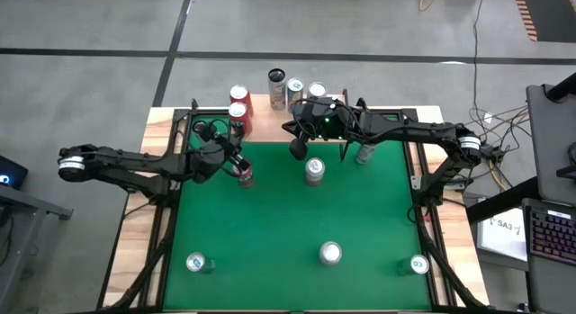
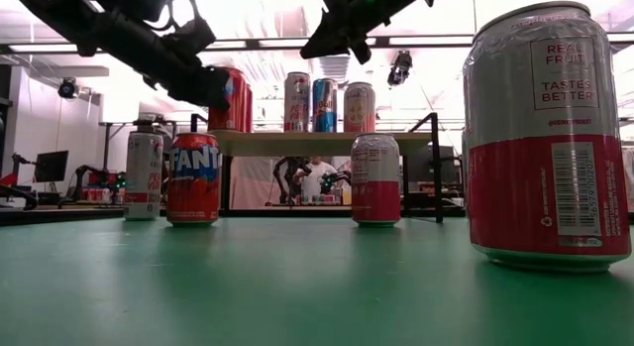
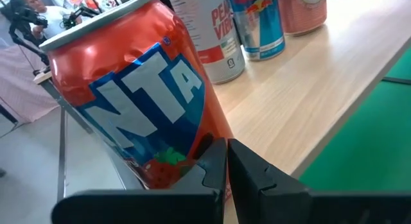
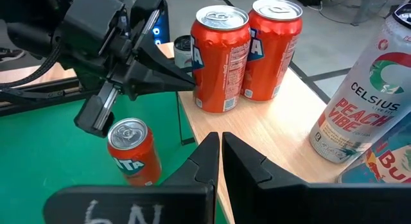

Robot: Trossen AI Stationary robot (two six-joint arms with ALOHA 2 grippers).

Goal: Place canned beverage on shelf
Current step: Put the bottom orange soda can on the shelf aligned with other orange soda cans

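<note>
Both pincers are closed and empty. The left pincer (image 1: 241, 164) hangs beside a red Fanta can (image 4: 219, 57) on the shelf (image 1: 270, 112) at twelve o'clock of the green counter (image 1: 270, 233); the right pincer (image 1: 297, 150) hovers at the shelf's front edge.

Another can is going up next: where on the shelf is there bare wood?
The shelf is bare along its front edge, between the two red cans and the Celsius can. Its back row is crowded.
</note>
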